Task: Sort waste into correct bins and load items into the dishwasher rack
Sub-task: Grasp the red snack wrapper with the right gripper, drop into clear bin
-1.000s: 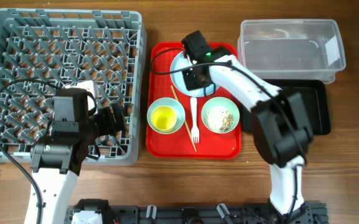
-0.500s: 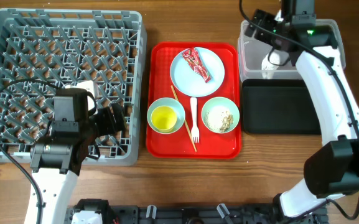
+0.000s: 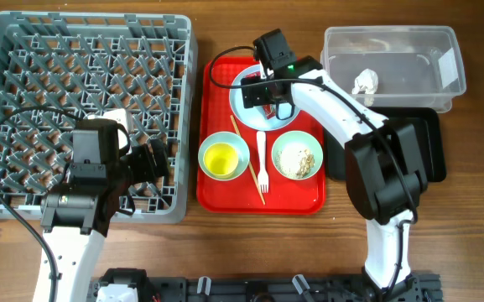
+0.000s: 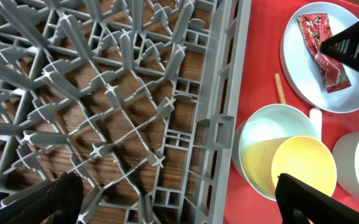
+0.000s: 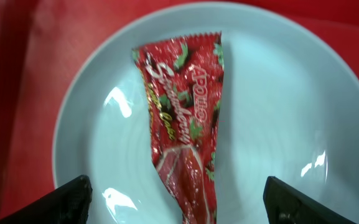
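Right wrist view: the right tool (image 5: 179, 193), spread apart, hangs over the red wrapper (image 5: 182, 106), its lower end cut off.

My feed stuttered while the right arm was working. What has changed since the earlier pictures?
The right gripper let go of the tissue, which now lies in the tub. It then swung back left and hangs open over the wrapper on the plate. The left gripper, wrapper, bowls, cup, fork and chopstick stayed put.
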Motion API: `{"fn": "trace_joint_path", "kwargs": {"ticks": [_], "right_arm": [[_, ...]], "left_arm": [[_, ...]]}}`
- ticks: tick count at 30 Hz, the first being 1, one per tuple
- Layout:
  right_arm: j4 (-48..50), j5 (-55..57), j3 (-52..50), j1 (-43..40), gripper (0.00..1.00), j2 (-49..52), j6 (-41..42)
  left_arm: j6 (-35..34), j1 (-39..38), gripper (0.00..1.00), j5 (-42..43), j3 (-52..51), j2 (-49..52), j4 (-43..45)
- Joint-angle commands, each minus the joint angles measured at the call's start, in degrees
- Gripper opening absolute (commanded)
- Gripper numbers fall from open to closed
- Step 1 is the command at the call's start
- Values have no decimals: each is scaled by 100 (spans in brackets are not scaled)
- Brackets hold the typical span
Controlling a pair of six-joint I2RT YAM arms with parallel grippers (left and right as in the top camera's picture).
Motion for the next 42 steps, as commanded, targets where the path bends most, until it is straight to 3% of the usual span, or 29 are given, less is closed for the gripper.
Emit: {"fn": "trace_joint_path", "kwargs": {"ticks": [1, 11, 14, 16, 19, 24, 26, 30, 31, 32, 33, 34, 35, 37, 39, 40, 42], "right_arm": [[-31, 280, -63, -15, 86, 144, 439], [-63, 269, -514, 7, 72, 219, 581], [-37, 234, -518, 7, 40, 216, 579], [-79, 50, -518, 7, 4, 212, 573], [-354, 125, -452, -22, 4, 9, 566], [-459, 911, -387, -422, 4, -1438, 748], [-479, 1158, -387, -946, 4, -2011, 1237], [-935, 1128, -476, -1878, 4, -1958, 2785], [-898, 1058, -476, -2041, 5, -1917, 2861], [-656, 809, -476, -2192, 39, -1880, 2815], [-588, 678, -476, -2264, 79, -1873, 2806], [-595, 669, -474, -2273, 86, -1873, 2618], [-592, 531, -466, -2273, 93, -1886, 1893], [-734, 498, -420, -2271, 100, -2046, 1659], [-1080, 238, -407, -2267, 100, -2455, 1419], [-1462, -446, -409, -2260, 99, -2715, 907], [-2317, -761, -444, -2079, 92, -3075, 667]], "left_arm": [[-31, -20, 100, 11, 136, 7, 2], [-31, -20, 100, 11, 136, 7, -2], [-31, -20, 100, 11, 136, 7, -7], [-31, -20, 100, 11, 136, 7, -46], [-31, -20, 100, 11, 136, 7, -81], [-31, -20, 100, 11, 136, 7, -81], [-31, -20, 100, 9, 136, 7, -79], [-31, -20, 100, 9, 136, 7, -81], [-31, -20, 100, 11, 136, 7, -79], [-31, -20, 100, 11, 136, 7, -81], [-31, -20, 100, 11, 136, 7, -81], [-31, -20, 100, 11, 136, 7, -81], [-31, -20, 100, 11, 136, 7, -81], [-31, -20, 100, 9, 136, 7, -81], [-31, -20, 100, 9, 136, 7, -79], [-31, -20, 100, 9, 136, 7, -81], [-31, -20, 100, 9, 136, 7, -55]]}}
